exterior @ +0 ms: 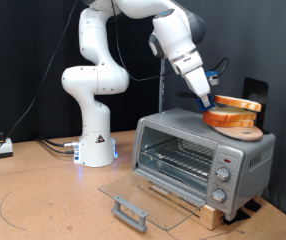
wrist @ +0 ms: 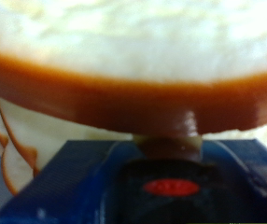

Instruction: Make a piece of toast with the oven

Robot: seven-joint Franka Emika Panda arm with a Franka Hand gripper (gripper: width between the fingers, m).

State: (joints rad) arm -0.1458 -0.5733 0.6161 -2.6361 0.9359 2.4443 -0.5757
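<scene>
The tool [exterior: 207, 102] sits at the end of the white arm [exterior: 98, 75], reaching down from the exterior view's top onto the roof of the oven [exterior: 203, 158]. Its blue-tipped fingers [exterior: 204, 100] hold a spatula whose blade is under the piece of toast [exterior: 233, 103], which is tilted, its far side raised above a second slice [exterior: 229, 119] lying beneath it. In the wrist view the toast [wrist: 133, 56] fills most of the frame, pale on its face with a brown crust along the edge, and a blue finger [wrist: 161, 177] presses against the spatula's black handle below that crust. The tool seems to be carrying the toast on the spatula, though the close, blurred wrist view shows only one finger plainly.

The lower slice rests on a round wooden board [exterior: 245, 130] that lies on top of the oven, toward the exterior view's right. The oven stands on a low wooden base [exterior: 178, 196] on the brown desk [exterior: 43, 200]. Its glass door [exterior: 143, 192] is dropped fully open, lying flat toward the exterior view's bottom, with the grey bar handle [exterior: 129, 211] at its outer edge. The wire rack [exterior: 178, 157] inside is visible through the open front. Round knobs [exterior: 224, 172] line the panel on the oven's side nearest the exterior view's right.
</scene>
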